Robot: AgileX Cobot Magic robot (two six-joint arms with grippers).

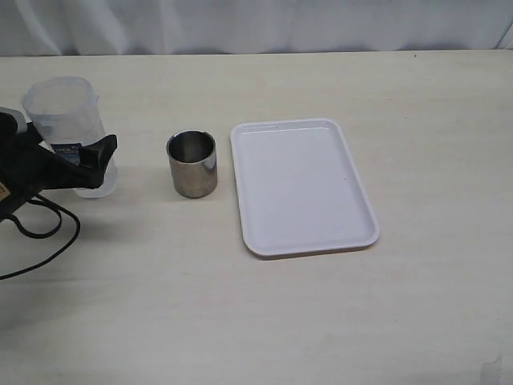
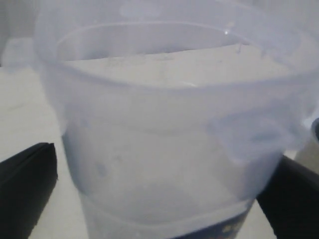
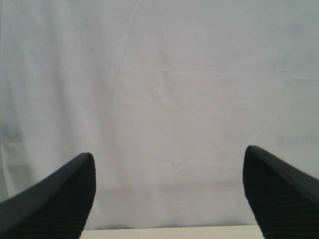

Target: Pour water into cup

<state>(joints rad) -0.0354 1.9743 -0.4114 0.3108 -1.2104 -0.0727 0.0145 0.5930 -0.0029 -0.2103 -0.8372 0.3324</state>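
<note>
Nearest you the pale tabletop [image 1: 240,321] is bare apart from a black cable [image 1: 48,233] looping at the left. Just beyond it, your left gripper [image 2: 167,154] straddles the clear plastic container [image 1: 68,120] with the blue label. Its jaws are spread wide on either side, with a sliver of tabletop showing between one jaw and the wall, so it is released rather than clamped. The stainless-steel cup [image 1: 191,164] stands upright to the right of the container, apart from it and just left of the white tray [image 1: 300,184]. Your right gripper [image 3: 168,154] is out of the exterior view. Its jaws are parted with nothing between them, facing the white curtain [image 1: 256,24] at the far edge.
</note>
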